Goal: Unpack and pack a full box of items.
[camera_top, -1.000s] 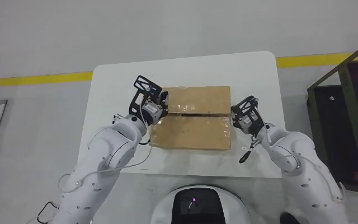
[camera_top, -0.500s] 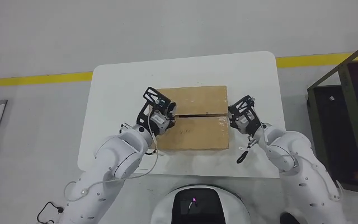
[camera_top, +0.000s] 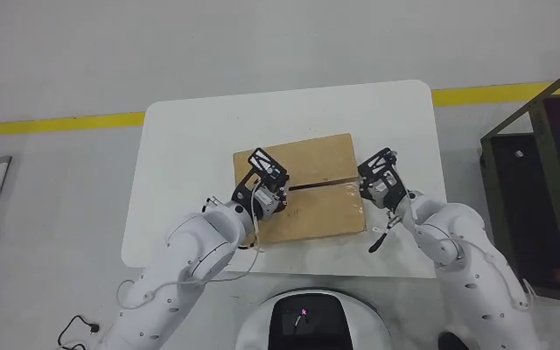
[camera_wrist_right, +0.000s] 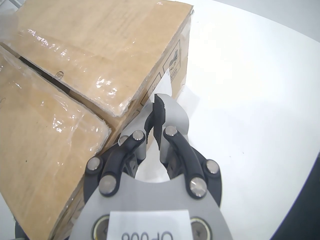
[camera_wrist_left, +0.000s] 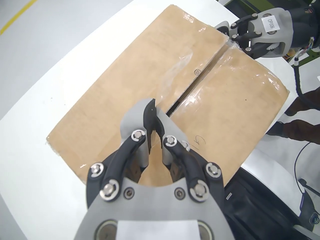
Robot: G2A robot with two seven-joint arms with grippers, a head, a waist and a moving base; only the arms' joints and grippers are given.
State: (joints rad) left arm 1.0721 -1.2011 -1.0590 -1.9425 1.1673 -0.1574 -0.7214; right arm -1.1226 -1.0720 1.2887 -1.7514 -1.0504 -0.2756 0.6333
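box (camera_top: 315, 157): brown cardboard, glossy-taped flaps | left gripper (camera_wrist_left: 153, 112) closed, empty | right gripper (camera_wrist_right: 157, 108) closed, empty

White table (camera_top: 175, 166) on a grey floor (camera_top: 262, 39), with a yellow line (camera_top: 70, 123) and a dark rack (camera_top: 525, 201).
The table has rounded corners. The yellow line runs left to right across the floor, passing behind the table's far edge. The dark green metal rack stands on the floor at the right, apart from the table.
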